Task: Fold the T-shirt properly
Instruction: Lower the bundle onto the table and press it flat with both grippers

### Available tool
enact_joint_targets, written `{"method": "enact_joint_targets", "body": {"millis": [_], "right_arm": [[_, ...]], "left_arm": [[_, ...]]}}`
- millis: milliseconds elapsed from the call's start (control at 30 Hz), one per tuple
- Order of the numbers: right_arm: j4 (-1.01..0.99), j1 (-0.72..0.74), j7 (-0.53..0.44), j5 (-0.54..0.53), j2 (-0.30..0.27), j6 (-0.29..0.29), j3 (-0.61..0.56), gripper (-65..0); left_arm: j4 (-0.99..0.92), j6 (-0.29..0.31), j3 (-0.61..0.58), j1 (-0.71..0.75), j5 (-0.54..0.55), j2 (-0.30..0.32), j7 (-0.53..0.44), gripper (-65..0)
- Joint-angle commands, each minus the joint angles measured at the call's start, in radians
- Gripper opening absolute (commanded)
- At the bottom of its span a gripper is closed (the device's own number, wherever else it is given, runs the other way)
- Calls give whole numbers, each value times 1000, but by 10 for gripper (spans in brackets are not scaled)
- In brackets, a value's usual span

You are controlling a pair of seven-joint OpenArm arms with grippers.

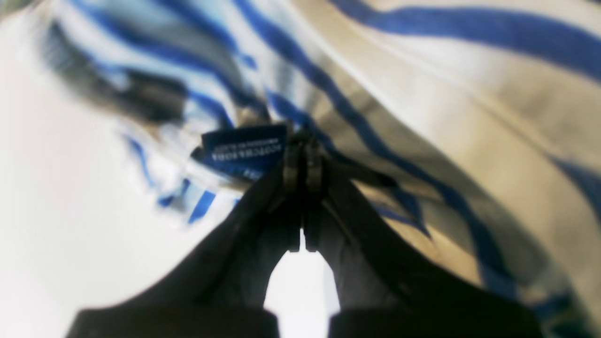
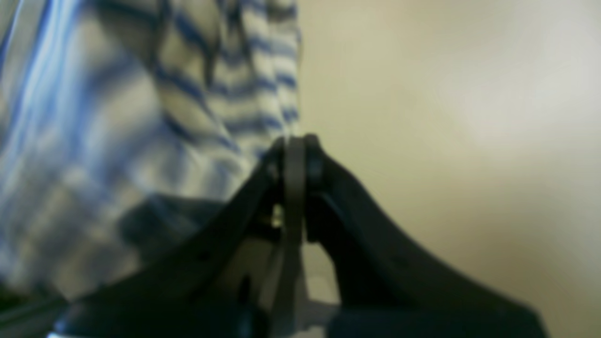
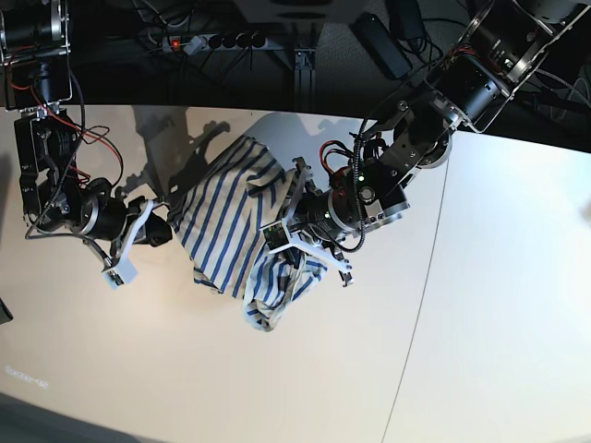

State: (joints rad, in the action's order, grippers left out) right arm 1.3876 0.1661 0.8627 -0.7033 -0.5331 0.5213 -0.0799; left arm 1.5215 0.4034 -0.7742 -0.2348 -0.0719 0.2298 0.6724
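The T-shirt (image 3: 226,217), cream with blue stripes, hangs bunched between my two grippers above the pale table (image 3: 480,305). Its lowest fold (image 3: 268,314) droops toward the tabletop. My left gripper (image 3: 294,208) is shut on the cloth at the shirt's right end. The left wrist view shows the left gripper (image 1: 303,145) pinching the T-shirt (image 1: 422,94) right beside the dark blue label (image 1: 244,150). My right gripper (image 3: 166,221) holds the shirt's left end. In the blurred right wrist view, the right gripper (image 2: 296,141) is shut at the edge of the T-shirt (image 2: 141,117).
A seam (image 3: 429,268) runs down the table right of the shirt. A power strip (image 3: 217,40) and cables lie along the dark back edge. Each arm's body reaches in from an upper corner of the base view.
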Motion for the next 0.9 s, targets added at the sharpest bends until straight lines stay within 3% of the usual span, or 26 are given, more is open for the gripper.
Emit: {"method": "enact_joint_targets", "body": {"millis": [0, 267, 367, 567, 733, 867], "right_arm": [[19, -7, -8, -17, -19, 67, 7, -650], [89, -168, -10, -35, -11, 67, 18, -650], [127, -195, -10, -35, -3, 67, 31, -650], [185, -190, -14, 9, 4, 66, 60, -650], [198, -164, -37, 36, 3, 66, 171, -650], [176, -102, -66, 126, -4, 66, 182, -650]], "left_arm": [[14, -26, 4, -32, 0, -10, -18, -650], [14, -28, 4, -81, 1, -19, -72, -650], [14, -61, 4, -97, 0, -19, -84, -650], [14, -75, 4, -140, -1, -18, -68, -650], [14, -175, 4, -159, -48, -13, -24, -650], [14, -175, 4, -159, -41, -14, -22, -650]]}}
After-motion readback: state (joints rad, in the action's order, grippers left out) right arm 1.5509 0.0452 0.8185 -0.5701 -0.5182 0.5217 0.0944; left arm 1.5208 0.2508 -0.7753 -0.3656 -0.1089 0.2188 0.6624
